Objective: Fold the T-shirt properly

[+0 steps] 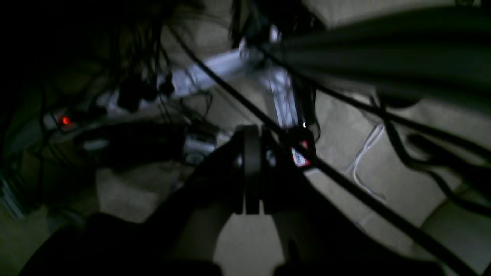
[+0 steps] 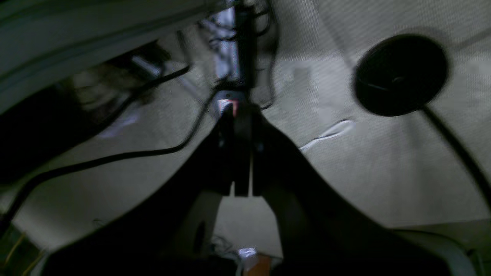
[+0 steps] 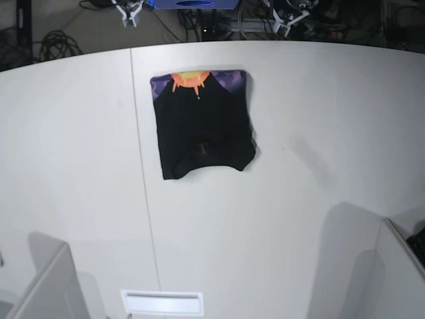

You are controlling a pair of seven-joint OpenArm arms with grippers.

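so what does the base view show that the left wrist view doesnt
Only the base view shows the T-shirt, folded into a compact rectangle on the white table, with a strip of orange sunburst and purple print along its far edge. The arms appear in it only at the top edge.

Only the left wrist view shows the left end effector close up, jaws shut on nothing, hanging over a dim floor with black cables and a power strip lit red.

Both share very little: only the left end effector and cables on the floor, seen in the base view beyond the table's far edge.

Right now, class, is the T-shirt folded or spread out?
Folded. The T-shirt lies as a compact rectangle on the table, no sleeves sticking out, its print showing only along the far edge.
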